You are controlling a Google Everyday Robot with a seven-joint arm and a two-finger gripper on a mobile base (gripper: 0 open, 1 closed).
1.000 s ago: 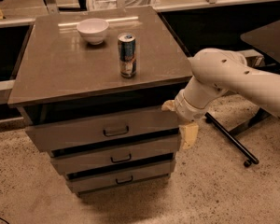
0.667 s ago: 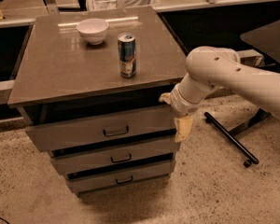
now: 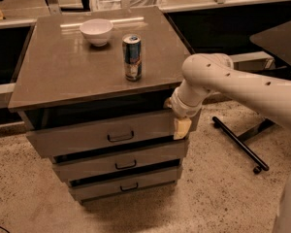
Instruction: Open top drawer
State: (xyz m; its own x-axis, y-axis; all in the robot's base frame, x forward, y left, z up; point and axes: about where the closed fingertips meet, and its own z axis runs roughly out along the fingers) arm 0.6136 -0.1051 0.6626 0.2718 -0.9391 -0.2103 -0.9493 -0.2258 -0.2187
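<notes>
1. The brown rectangular surface (image 3: 63, 76) caps a low cabinet and overhangs its three fronts.

2. The white jointed robot arm (image 3: 242, 89) enters from the right and bends down at the cabinet's front right corner. Compared with one second ago, the arm has swung leftward and slightly downward, toward the cabinet.

3. The top drawer (image 3: 72, 141), a wide grey wood-look panel, sits below a dark gap under the surface. Its position matches the earlier views, so it has not yet been pulled.

4. The middle grey drawer (image 3: 87, 166) and the bottom grey drawer (image 3: 97, 188) are stepped back beneath it. Both are unchanged.

5. The black wheeled furniture leg (image 3: 238, 144) lies on the speckled floor to the right, below the arm.

6. The white ceramic bowl (image 3: 96, 31) and the upright blue-and-silver drink can (image 3: 132, 57) stand apart on the surface. Neither has moved.

7. The pale yellow-tipped pincer (image 3: 181, 128) now overlaps the right end of the top drawer's front; earlier it hung just off the corner. It is partly open and closing; whether it touches the panel cannot be told.

8. The small black rectangular pull handle (image 3: 120, 137) sits at the centre of the top drawer, well left of the pincer.

Assessment: the approach is under way and no grasp has been made. The pincer would have to travel further left along the front to reach the handle, but it is already closing at the right end.
</notes>
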